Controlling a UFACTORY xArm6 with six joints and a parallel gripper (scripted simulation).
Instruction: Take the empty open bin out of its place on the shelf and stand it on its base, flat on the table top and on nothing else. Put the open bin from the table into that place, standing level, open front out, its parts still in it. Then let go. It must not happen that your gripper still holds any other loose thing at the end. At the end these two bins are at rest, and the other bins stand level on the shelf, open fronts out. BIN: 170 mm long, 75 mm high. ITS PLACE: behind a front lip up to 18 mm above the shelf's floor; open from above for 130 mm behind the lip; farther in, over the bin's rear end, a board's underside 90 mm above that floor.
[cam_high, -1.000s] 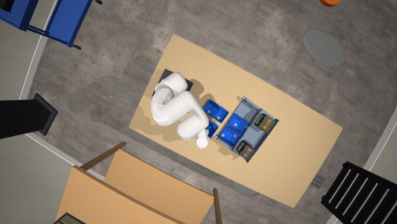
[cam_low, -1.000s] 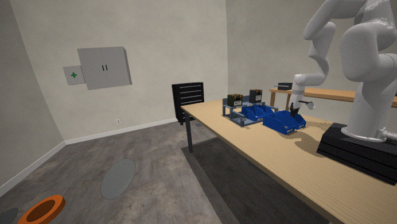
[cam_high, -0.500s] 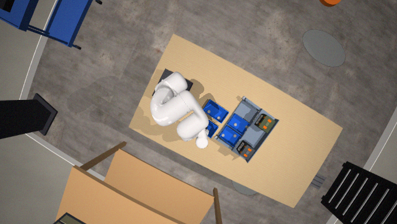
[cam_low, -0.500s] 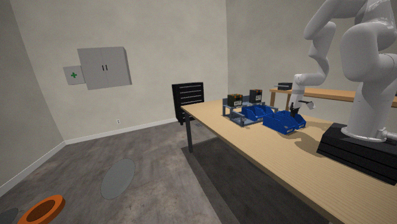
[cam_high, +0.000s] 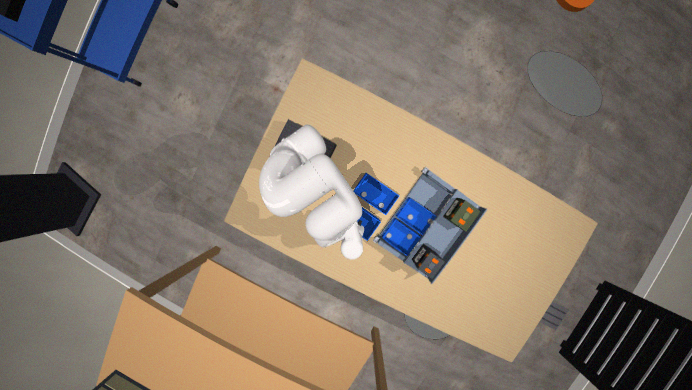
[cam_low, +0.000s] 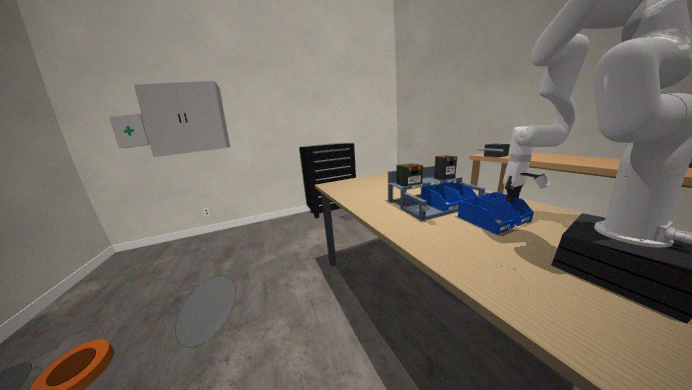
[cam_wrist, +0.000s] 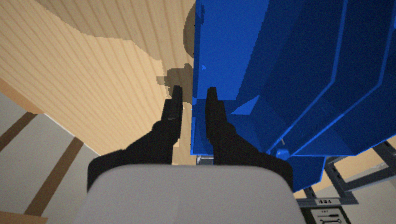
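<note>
- Straddling, in the wrist view, the outer side wall of one blue bin (cam_high: 371, 227) (cam_low: 525, 212) (cam_wrist: 225, 50): our gripper (cam_low: 510, 199) (cam_wrist: 194, 97), fingers a little apart, clamped on nothing; whether a fingertip touches the wall we cannot tell
- That bin, one of our two on the table top (cam_high: 525, 260) (cam_low: 360, 205) (cam_wrist: 100, 75): upright, directly at our fingertips; the part of its inside we see in the wrist view is bare
- Second table bin (cam_high: 372, 186) (cam_low: 482, 215): upright, just beside the first, on its side away from our gripper; pale round spots seen inside
- Our shelf (cam_high: 427, 187) (cam_low: 422, 212): past both table bins from the gripper, one front place vacant at the end farther from it
- Two blue bins on the shelf, one nearer our gripper (cam_high: 399, 240), one farther (cam_high: 416, 210): side by side, level
</note>
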